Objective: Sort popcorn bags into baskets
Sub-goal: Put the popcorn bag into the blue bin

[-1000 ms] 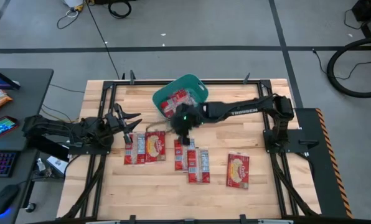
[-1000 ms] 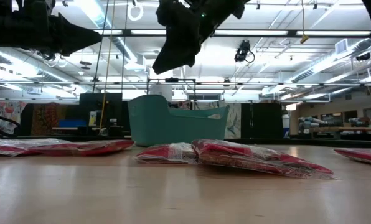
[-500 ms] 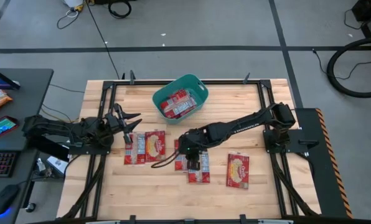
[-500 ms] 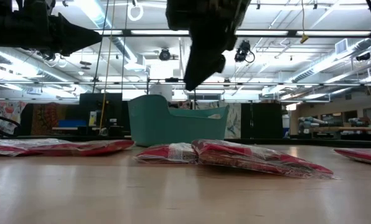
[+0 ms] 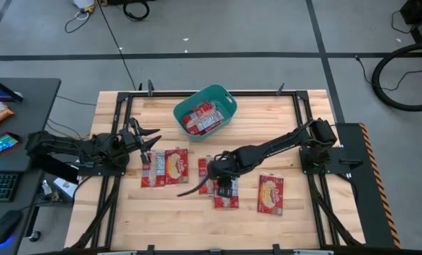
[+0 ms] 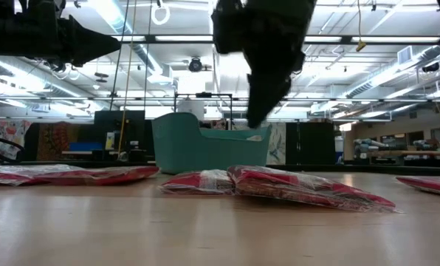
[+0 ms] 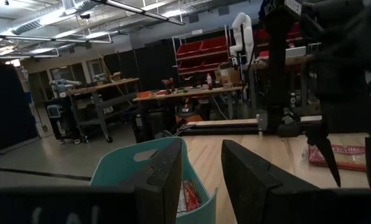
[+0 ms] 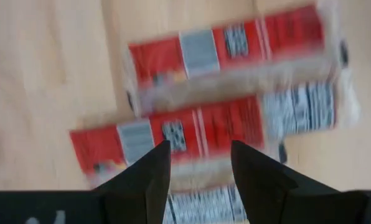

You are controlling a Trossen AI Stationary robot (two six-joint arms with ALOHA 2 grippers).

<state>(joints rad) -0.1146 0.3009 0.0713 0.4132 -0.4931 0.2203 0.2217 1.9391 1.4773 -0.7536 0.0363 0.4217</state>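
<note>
Overhead first: tub [image 5: 205, 112] sits at upper centre of the table [image 5: 296, 205], holding a few red bags [image 5: 200, 119]. More bags lie outside it: a pair at centre left [image 5: 167, 168], an overlapping cluster at centre [image 5: 229, 193], and a single one lower right [image 5: 271, 194]. Right gripper [image 5: 220, 172] hangs over the cluster, its arm reaching in from the right edge. Left gripper [image 5: 141, 139] waits at the left edge of the table, over nothing.

Low view: the tub [image 6: 205, 149] stands at centre behind the cluster [image 6: 294, 188]; other bags lie flat at far left [image 6: 65, 174] and far right [image 6: 430, 185]. The right gripper [image 6: 268, 89] hangs dark above the cluster, clear of it.

Left wrist view: two fingers [image 7: 167, 180] stand apart with nothing between them, the tub [image 7: 120, 174] beyond.

Right wrist view: fingers [image 8: 151, 174] are parted and empty, pointing down at the overlapping bags [image 8: 192, 134] just beyond their tips.

Judged from this, the sort is partly done: several bags are in, roughly six still lie on the wood, and the next pick looks to be from the central cluster, not yet gripped.
</note>
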